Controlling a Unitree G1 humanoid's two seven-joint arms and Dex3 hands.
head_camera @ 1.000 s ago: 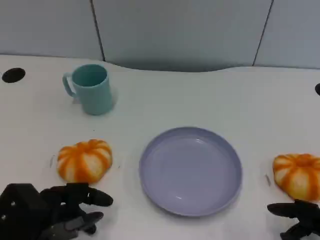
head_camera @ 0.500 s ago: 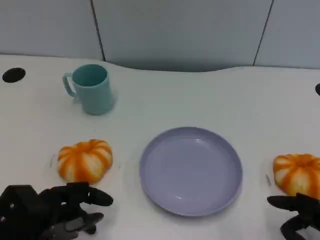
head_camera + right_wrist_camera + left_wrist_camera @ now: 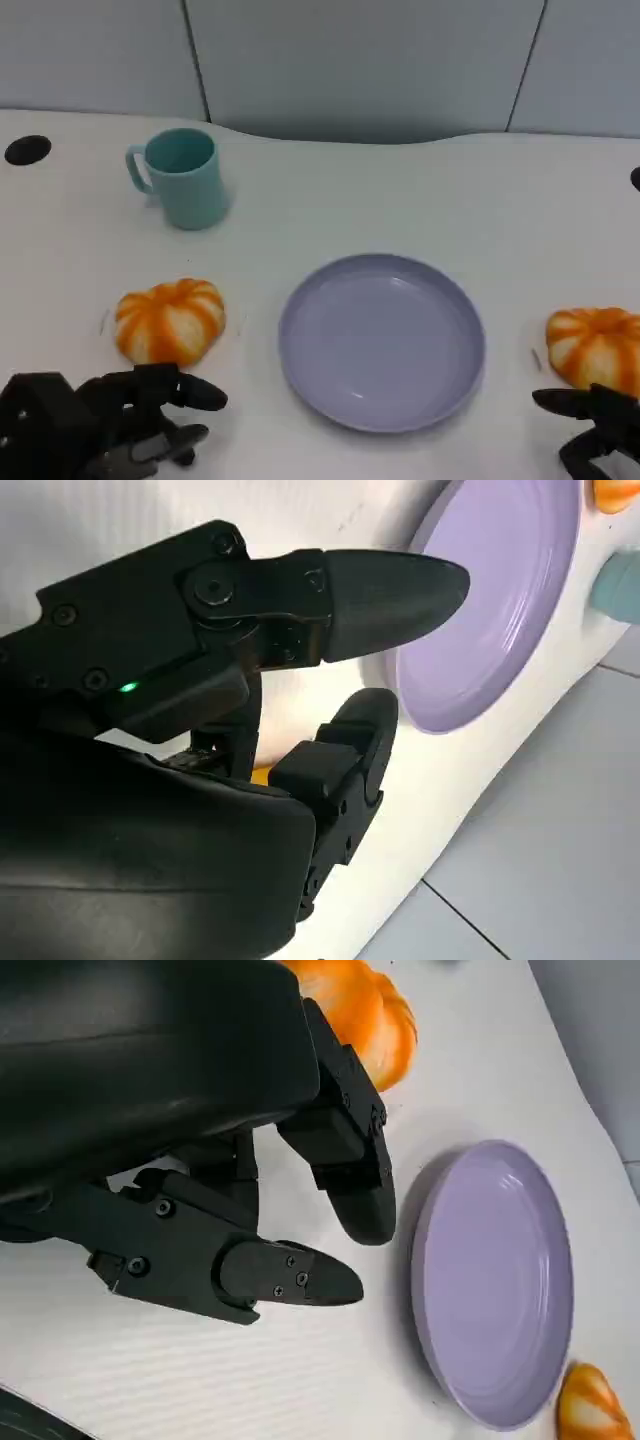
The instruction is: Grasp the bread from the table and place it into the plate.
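I am holding both hands, left [image 3: 95, 420] and right [image 3: 600, 430], released and empty beside each bread [image 3: 170, 320] on the counter [image 3: 400, 190], plate [image 3: 380, 340] between; a shallow grasp risks the bun slipping.

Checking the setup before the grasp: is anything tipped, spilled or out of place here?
Nothing stands out. The cup stands upright, the plate lies flat and holds nothing, and both breads sit intact on the table.

Plate [image 3: 381, 340] between two breads [image 3: 169, 321] [image 3: 594, 347]; mug [image 3: 183, 178] behind left bread
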